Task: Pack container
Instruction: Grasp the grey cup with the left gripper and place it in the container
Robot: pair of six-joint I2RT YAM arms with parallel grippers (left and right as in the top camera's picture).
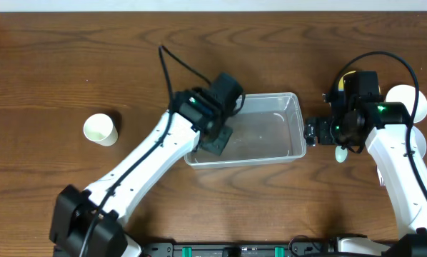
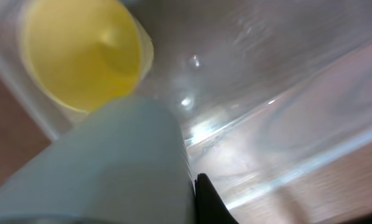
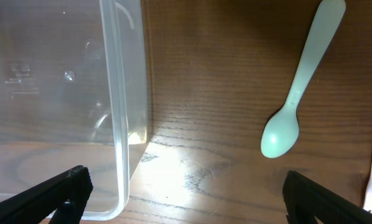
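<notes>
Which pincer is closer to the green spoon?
Right. The right pincer sits just beside the spoon; the left pincer is over the tub's far end.

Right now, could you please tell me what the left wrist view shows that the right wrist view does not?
Only the left wrist view shows a yellow cup, seemingly inside the container, and a blurred pale object close to the lens. Only the right wrist view shows a mint-green spoon lying on the table beside the tub, and the right pincer, open. Both show the clear container itself.
</notes>
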